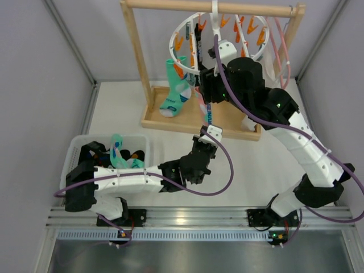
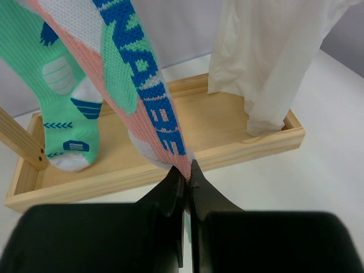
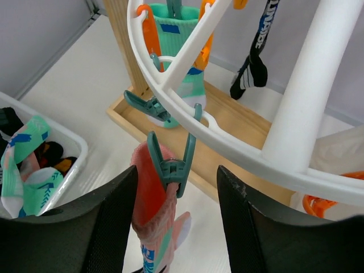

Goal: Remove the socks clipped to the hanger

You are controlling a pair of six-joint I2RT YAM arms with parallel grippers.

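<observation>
Our left gripper (image 2: pixel 187 175) pinches the low end of the pink sock (image 2: pixel 152 108), which hangs from a teal clip (image 3: pixel 170 166) on the hanger (image 3: pixel 187 122). The right gripper (image 3: pixel 177 177) has its fingers spread either side of that clip. If we tug before the clip opens, the hanger could tip.

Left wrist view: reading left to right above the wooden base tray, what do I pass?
wooden post → teal-green sock → pink sock with blue lettering → white cloth garment
</observation>
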